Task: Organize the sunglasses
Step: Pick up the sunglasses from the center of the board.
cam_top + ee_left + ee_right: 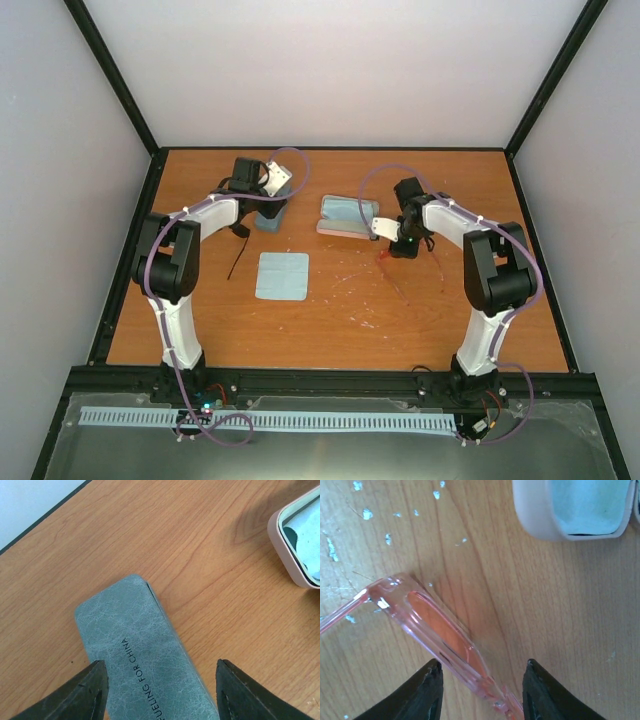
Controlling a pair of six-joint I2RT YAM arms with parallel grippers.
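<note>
The pink-red sunglasses [445, 640] lie on the wooden table, their clear pink frame running diagonally between the fingers of my right gripper [482, 662]. That gripper is open, with a gap to the frame on both sides; in the top view the right gripper [398, 248] hovers low over the pink-red sunglasses [385, 258]. My left gripper [160, 662] is open above a shut blue-grey case [145, 660], one finger on each side. Of the black sunglasses [237, 255] only a dark lens and a thin black arm show beside the left arm.
An open pink case [345, 215] with a light-blue cloth inside lies between the arms and is also seen as the pink case [570, 510] in the right wrist view. A square light-blue cloth [282, 275] lies flat in front of the blue-grey case [270, 218]. Black frame rails border the table.
</note>
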